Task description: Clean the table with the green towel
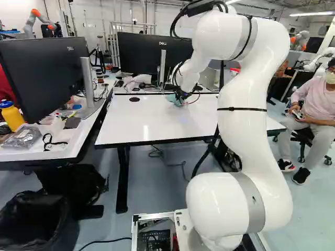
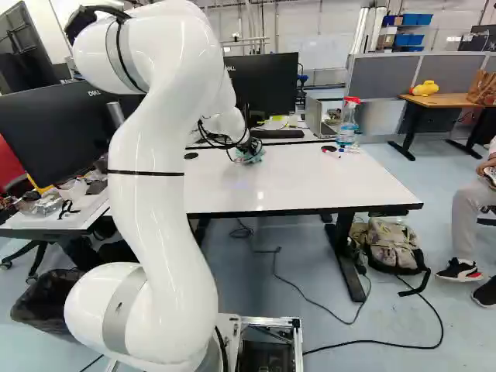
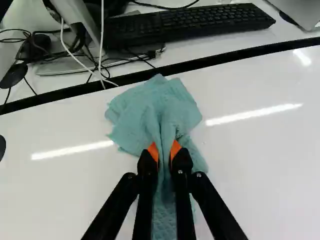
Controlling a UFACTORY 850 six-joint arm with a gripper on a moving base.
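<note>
Gripper (image 3: 164, 153), nearly closed, pinches the green towel (image 3: 145, 112) by a gathered middle fold, loose cloth spreading ahead over the white worktop (image 3: 260, 160), presumably for wiping.

A: Tbl. top (image 3: 260, 170) finish?
B: White, smooth, glossy; lights mirrored as streaks.
A: Towel (image 3: 150, 107) matl.?
B: Cloth, matt, w/ quilted texture and folds.
A: Arm shell (image 2: 155, 209)?
B: Smooth, high-gloss.
A: Keybd. (image 3: 200, 21)?
B: Blk. plastic, matt.
A: Bin liner (image 1: 31, 222)?
B: Thin plastic, wrinkled, semi-gloss.
A: Far desk (image 2: 446, 100)?
B: Wood-look top, smooth.
</note>
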